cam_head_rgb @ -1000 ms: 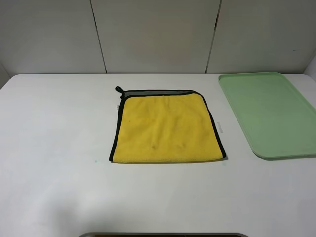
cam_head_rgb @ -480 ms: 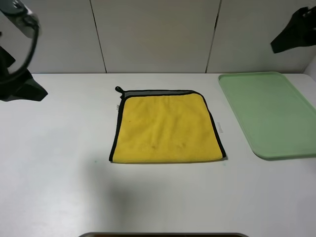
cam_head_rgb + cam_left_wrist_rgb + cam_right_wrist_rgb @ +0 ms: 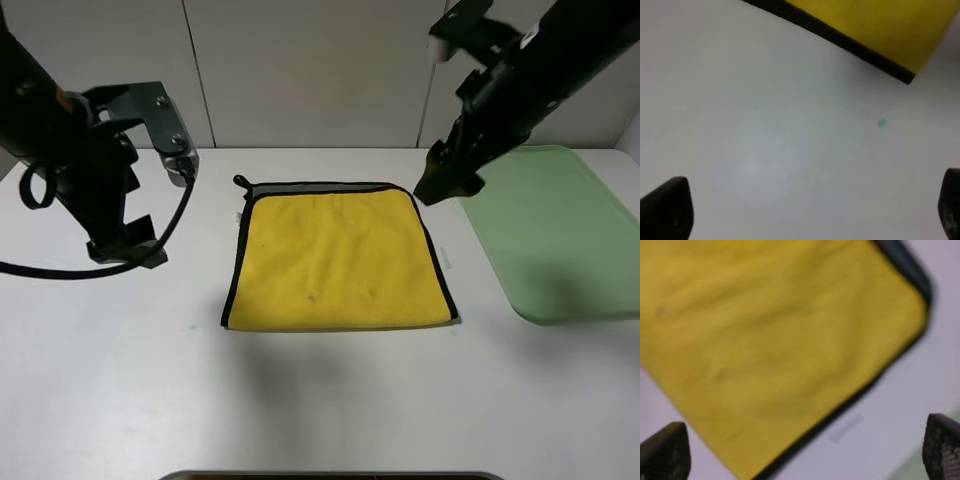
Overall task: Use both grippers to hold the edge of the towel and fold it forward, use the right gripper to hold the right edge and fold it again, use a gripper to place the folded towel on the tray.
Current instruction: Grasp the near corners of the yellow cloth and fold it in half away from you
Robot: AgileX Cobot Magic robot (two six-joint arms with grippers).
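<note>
The yellow towel (image 3: 340, 260) lies flat at the table's middle. Black edging (image 3: 231, 268) borders it, a grey strip of its reverse shows along the far side, and a small loop sits at the far left corner. My left gripper (image 3: 125, 247) hovers open over bare table to the towel's left. The left wrist view shows its gripper (image 3: 807, 210) with fingertips wide apart and a towel corner (image 3: 875, 25) beyond. My right gripper (image 3: 441, 187) hovers open above the towel's far right corner. The right wrist view shows its gripper (image 3: 802, 450) spread over the yellow cloth (image 3: 765, 340). The pale green tray (image 3: 550, 225) lies at the right.
The white table (image 3: 300, 400) ends at a grey panelled wall behind. A black cable (image 3: 60, 270) hangs from the left arm above the table's left side. A small green speck (image 3: 881, 122) marks the table near the towel's corner.
Both arms have come into view from the sides and moved down and inward toward the towel. The towel and tray have not moved.
</note>
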